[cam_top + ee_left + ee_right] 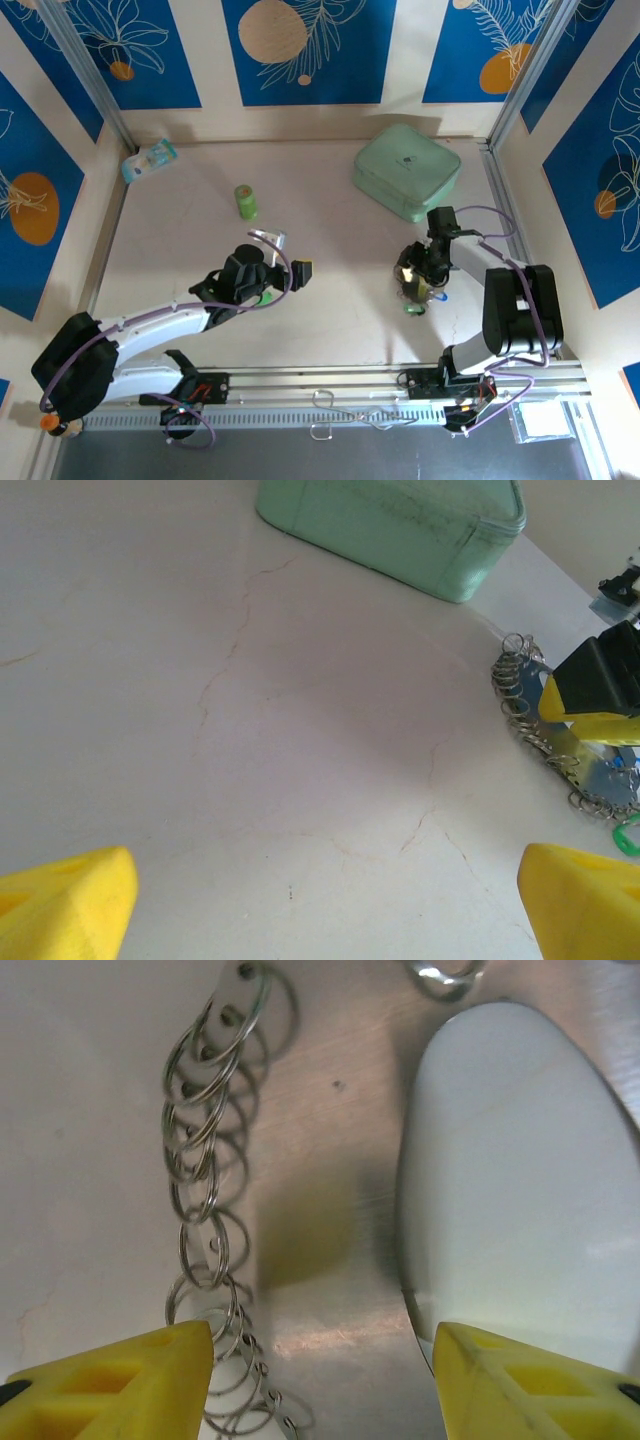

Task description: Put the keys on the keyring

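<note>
The keyring (418,292) lies on the table right of centre, under my right gripper (414,272). In the right wrist view it is a curved brushed-metal band (330,1260) with a row of small split rings (205,1160) along its edge. My right gripper (322,1345) stands open, its yellow fingertips on either side of the band. A green key (415,307) and a blue key (441,296) lie at the ring, and show again as the green key (628,835) and the blue key (618,765). My left gripper (325,880) is open over bare table, left of the keyring's small rings (515,685).
A mint-green zip case (406,170) sits at the back right, near the keyring. A green bottle (245,201) stands behind my left gripper (290,258). A small green bit (265,297) lies beside the left arm. A pale blue packet (150,160) lies in the far left corner.
</note>
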You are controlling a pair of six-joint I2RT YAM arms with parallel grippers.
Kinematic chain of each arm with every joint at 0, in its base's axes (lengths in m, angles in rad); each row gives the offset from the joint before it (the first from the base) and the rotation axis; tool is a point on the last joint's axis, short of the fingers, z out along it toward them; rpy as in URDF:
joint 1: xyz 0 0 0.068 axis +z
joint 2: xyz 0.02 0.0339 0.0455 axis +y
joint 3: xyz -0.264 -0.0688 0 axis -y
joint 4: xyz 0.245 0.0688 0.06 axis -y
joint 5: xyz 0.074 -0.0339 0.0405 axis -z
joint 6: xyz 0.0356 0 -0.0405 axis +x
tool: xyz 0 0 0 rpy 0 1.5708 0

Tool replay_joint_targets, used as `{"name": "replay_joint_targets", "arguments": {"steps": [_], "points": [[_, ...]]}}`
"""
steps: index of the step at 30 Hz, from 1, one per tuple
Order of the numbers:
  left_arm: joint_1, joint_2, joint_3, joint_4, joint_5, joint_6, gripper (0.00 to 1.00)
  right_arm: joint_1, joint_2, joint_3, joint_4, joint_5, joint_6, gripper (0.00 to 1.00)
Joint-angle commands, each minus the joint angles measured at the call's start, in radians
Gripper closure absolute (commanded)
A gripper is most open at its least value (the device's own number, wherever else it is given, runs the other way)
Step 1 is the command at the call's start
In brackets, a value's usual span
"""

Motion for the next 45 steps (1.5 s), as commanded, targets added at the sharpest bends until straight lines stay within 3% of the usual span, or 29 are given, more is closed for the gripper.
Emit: {"name": "replay_joint_targets", "arguments": {"steps": [1,10,14,25,29,37,45], "points": [[-0.008,-0.033,-0.017,0.004,-0.021,0.006,0.03,0.038,0.008,0.029,-0.017,-0.073,-0.019,0.39],[-0.009,-0.031,-0.016,0.010,-0.021,0.013,0.02,0.194,0.024,0.055,-0.010,-0.133,0.012,0.40],[-0.007,-0.034,-0.017,0.005,-0.019,0.012,0.02,0.217,0.028,0.077,-0.023,-0.138,-0.004,0.40],[-0.008,-0.044,-0.025,0.031,-0.021,0.006,0.02,0.283,-0.108,0.093,-0.248,0.110,-0.032,0.47],[-0.009,-0.020,-0.003,0.030,-0.004,0.011,0.02,0.271,-0.166,0.024,-0.249,0.094,0.052,0.59],[-0.009,0.013,0.011,0.042,0.009,0.016,0.02,0.188,-0.205,-0.086,-0.186,0.009,0.106,0.59],[-0.008,0.027,0.029,0.036,0.013,0.018,0.02,0.186,-0.161,-0.089,-0.164,0.005,0.098,0.59]]}}
